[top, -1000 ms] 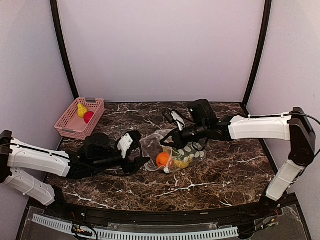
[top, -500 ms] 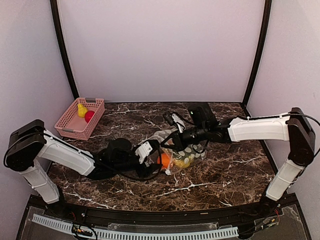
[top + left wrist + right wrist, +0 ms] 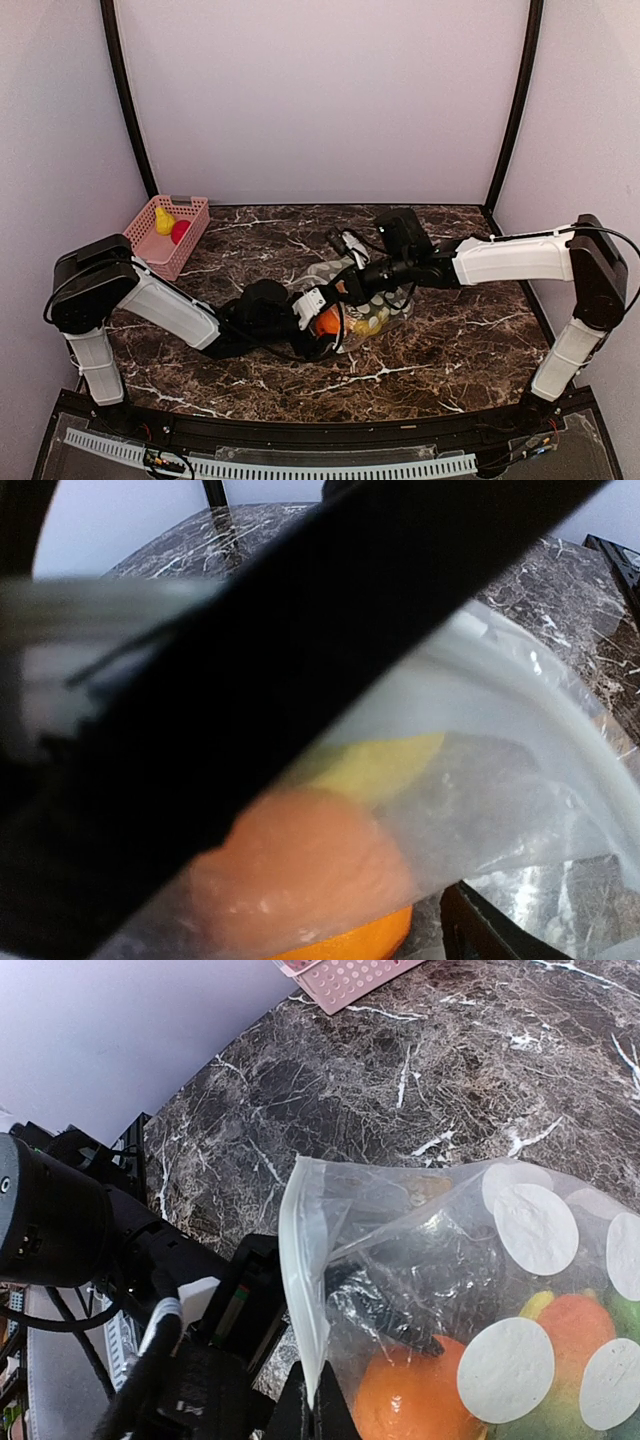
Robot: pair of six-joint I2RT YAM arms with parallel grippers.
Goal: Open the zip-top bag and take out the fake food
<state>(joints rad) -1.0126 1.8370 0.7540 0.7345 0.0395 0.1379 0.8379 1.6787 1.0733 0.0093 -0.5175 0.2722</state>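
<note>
1. The left gripper [image 3: 328, 322] is spread wide at the mouth of the bag [image 3: 440, 1260], and its jaws are not closed on anything.
2. One of its dark fingers [image 3: 383, 1312] reaches inside the bag, just above the orange ball [image 3: 405, 1395]. Whether it touches the ball cannot be told.
3. In the left wrist view the orange ball sits between the two fingers, partly behind a film of clear plastic. A yellow piece [image 3: 385, 765] lies just beyond it.
4. The right gripper [image 3: 320, 1415] is clamped tight on the open edge of the bag and holds that strip of rim up off the surface [image 3: 450, 340].
5. The bag lies near the middle of the dark marbled surface, between the two grippers, with its mouth turned toward the left arm. The face toward the right wrist camera carries pale round dots.
6. More small fruit pieces are packed together deeper in the bag, to the right of the orange ball in the right wrist view.
7. The left arm lies low across the surface from the left, and the right arm reaches in from the right.
8. A pink basket [image 3: 196, 222] stands at the far left corner, well apart from the bag. It holds a yellow pear [image 3: 163, 220] and a red ball [image 3: 180, 231].
</note>
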